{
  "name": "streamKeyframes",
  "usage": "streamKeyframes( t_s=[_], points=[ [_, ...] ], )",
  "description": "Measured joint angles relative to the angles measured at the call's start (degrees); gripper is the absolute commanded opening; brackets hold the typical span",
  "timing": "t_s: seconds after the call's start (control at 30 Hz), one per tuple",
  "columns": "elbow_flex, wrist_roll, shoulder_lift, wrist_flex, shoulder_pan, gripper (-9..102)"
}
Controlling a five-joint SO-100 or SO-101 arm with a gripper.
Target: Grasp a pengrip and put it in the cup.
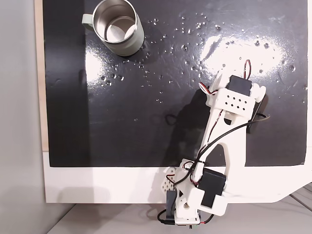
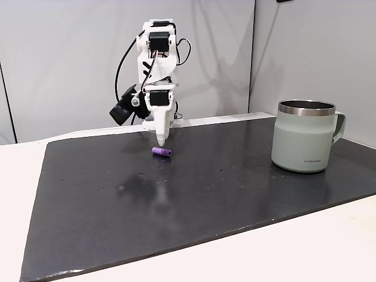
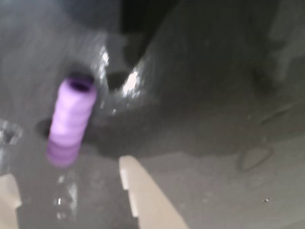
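Step in hand: approach, grasp not yet made. Claw (image 2: 160, 141) points straight down just above the pengrip (image 2: 161, 152), which lies on its side on the dark mat (image 2: 176, 200) of the surface, near the arm's base. Wrist view: pengrip (image 3: 70, 122) lies ahead of the two pale fingertips (image 3: 136, 183), between their lines, untouched; jaws stand apart, nothing held. Next move, judged: lower so the fingers straddle the cylinder, then close. Cup (image 2: 305, 136) stands upright well apart from it; in a fixed view its steel interior (image 1: 116, 24) looks empty
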State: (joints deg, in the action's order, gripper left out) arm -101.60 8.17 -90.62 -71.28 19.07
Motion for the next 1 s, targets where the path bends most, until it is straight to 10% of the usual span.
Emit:
streamKeyframes(
  t_s=[1.0],
  points=[
    [-2.3, 0.0, 6.8, 6.1, 0.7, 0]
  ],
)
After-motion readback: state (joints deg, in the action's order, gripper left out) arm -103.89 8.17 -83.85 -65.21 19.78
